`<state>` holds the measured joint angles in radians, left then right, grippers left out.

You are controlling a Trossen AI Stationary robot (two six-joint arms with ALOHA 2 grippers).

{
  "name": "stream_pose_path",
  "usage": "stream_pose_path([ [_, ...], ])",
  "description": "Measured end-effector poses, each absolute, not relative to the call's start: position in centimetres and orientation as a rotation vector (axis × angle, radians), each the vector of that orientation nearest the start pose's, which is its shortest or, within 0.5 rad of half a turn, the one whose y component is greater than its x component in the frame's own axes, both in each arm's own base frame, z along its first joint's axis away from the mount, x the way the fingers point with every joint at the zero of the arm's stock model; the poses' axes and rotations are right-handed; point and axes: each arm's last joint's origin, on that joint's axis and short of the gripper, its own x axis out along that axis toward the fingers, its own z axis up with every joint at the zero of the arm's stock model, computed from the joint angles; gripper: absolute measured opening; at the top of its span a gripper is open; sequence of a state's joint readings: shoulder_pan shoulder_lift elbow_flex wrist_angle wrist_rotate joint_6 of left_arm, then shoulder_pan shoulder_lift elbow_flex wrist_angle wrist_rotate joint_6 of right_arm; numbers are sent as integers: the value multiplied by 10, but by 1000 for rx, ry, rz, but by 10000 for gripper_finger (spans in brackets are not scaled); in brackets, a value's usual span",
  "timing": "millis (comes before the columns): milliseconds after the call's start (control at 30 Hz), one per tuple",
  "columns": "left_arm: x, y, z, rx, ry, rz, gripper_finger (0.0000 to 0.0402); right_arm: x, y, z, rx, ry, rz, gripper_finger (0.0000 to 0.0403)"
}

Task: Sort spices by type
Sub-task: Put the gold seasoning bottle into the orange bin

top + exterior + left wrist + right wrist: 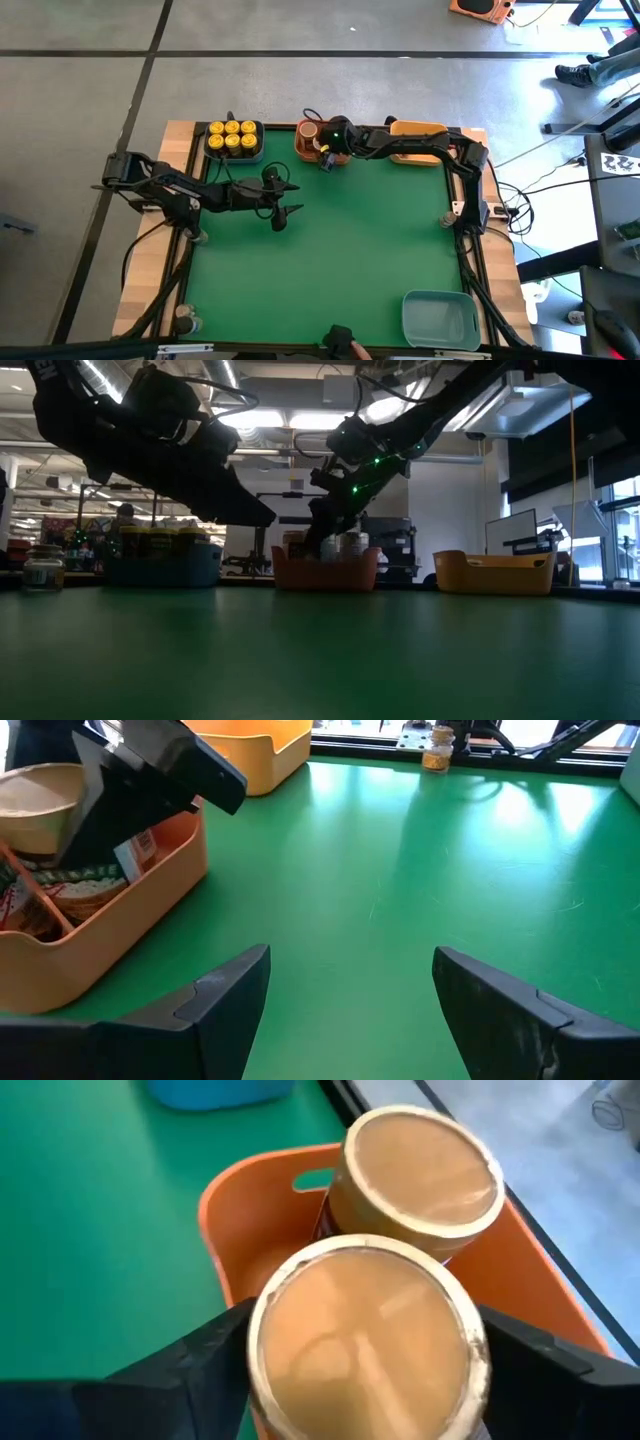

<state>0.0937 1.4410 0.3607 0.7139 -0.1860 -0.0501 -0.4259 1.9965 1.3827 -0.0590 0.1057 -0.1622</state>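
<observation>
The right gripper [365,1355] is clamped on a wide tan-lidded spice jar [365,1345], standing upright; the orange plastic bin [255,1220] lies right below it, a second tan-lidded jar [425,1175] just beyond; the left gripper [350,990], fingers apart, waits over the green desk [420,870].

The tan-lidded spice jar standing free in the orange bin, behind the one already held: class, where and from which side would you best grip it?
Grip the round tan-lidded jar just below its flat lid, coming straight down from above. It stands upright in the orange plastic bin, whose walls block a side approach. The right pincer is shut on its neighbouring tan-lidded jar; the left pincer waits open over the green table.
</observation>
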Motion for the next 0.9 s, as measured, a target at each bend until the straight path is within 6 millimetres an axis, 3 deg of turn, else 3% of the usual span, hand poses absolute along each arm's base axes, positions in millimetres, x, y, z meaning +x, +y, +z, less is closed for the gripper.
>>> stream_pose_path([
  [233, 242, 28, 143, -33, 360, 286, 278, 396, -184, 197, -66, 724, -471, 305],
  [433, 242, 28, 143, -33, 359, 286, 279, 378, -172, 238, -79, 725, -476, 305],
  [567, 242, 28, 143, -33, 359, 286, 279, 371, -167, 252, -82, 720, -480, 305],
  [700, 242, 28, 143, -39, 358, 287, 279, 373, -169, 249, -87, 709, -495, 305],
  [900, 242, 28, 143, -57, 356, 290, 279, 383, -176, 220, -92, 764, -508, 305],
])
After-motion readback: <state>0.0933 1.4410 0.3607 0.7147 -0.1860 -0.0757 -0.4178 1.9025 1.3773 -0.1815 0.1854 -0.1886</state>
